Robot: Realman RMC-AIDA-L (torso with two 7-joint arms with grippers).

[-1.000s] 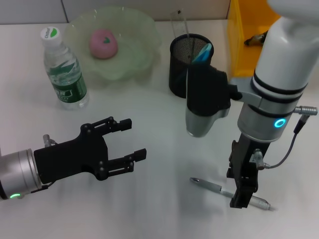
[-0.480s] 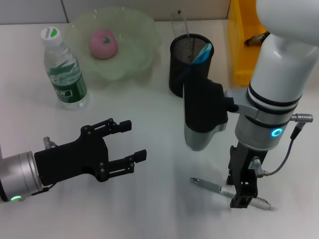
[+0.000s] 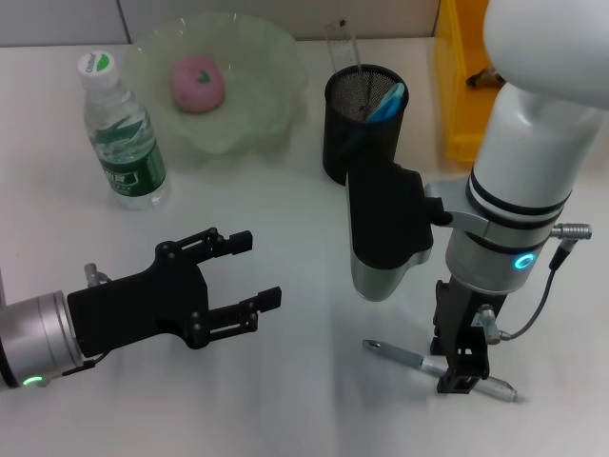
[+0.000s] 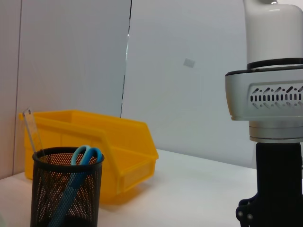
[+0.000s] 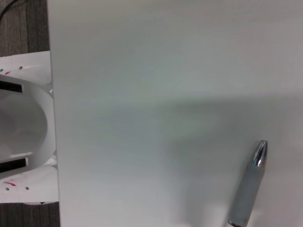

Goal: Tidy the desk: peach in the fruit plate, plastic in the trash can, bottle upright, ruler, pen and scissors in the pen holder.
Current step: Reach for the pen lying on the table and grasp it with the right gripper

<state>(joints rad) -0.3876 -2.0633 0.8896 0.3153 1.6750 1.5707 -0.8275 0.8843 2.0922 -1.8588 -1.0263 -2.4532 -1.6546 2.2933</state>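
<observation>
A silver pen (image 3: 419,360) lies on the white desk near the front right; its tip also shows in the right wrist view as the pen (image 5: 250,184). My right gripper (image 3: 461,379) points straight down and stands right at the pen's middle. My left gripper (image 3: 249,269) hovers open at the front left, holding nothing. The pink peach (image 3: 198,83) rests in the green fruit plate (image 3: 271,100). The bottle (image 3: 122,133) stands upright. The black mesh pen holder (image 3: 357,133) holds the blue scissors (image 3: 386,99) and the clear ruler (image 3: 341,43).
The yellow trash can (image 3: 457,86) stands at the back right, with something dark inside, partly behind my right arm. The left wrist view shows the pen holder (image 4: 66,189), the yellow trash can (image 4: 109,142) and my right arm (image 4: 274,118). The desk edge (image 5: 49,118) is well away from the pen.
My right arm has shifted slightly left and sunk lower over the pen. The left arm has barely moved.
</observation>
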